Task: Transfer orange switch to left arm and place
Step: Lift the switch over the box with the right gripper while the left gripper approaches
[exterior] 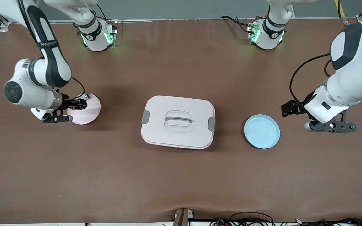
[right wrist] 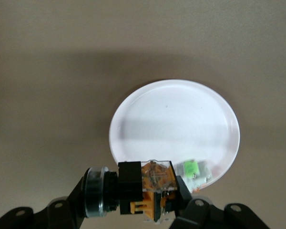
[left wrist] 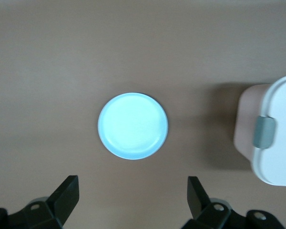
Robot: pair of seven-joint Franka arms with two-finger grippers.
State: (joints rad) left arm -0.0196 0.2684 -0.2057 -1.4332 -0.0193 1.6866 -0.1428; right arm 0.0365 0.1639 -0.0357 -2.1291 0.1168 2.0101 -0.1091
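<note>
My right gripper (exterior: 79, 103) hangs over the pink plate (exterior: 90, 113), shut on the orange switch (right wrist: 144, 189), a small black and orange part with a clear cap and a silver ring at one end. In the right wrist view the jaws (right wrist: 136, 194) clamp it from both sides just above the plate's rim (right wrist: 174, 119). The white box (exterior: 168, 105) with grey clips stands mid-table between the two plates. My left gripper (exterior: 288, 108) hovers open and empty at the left arm's end of the table, beside the blue plate (exterior: 261, 131). Its fingers (left wrist: 69, 193) are spread wide.
A small green-and-white part (right wrist: 193, 169) lies on the pink plate near its rim (exterior: 86, 96). The blue plate (left wrist: 132, 125) holds nothing. The box's corner and one grey clip (left wrist: 264, 132) show in the left wrist view. Cables run along the table's near edge.
</note>
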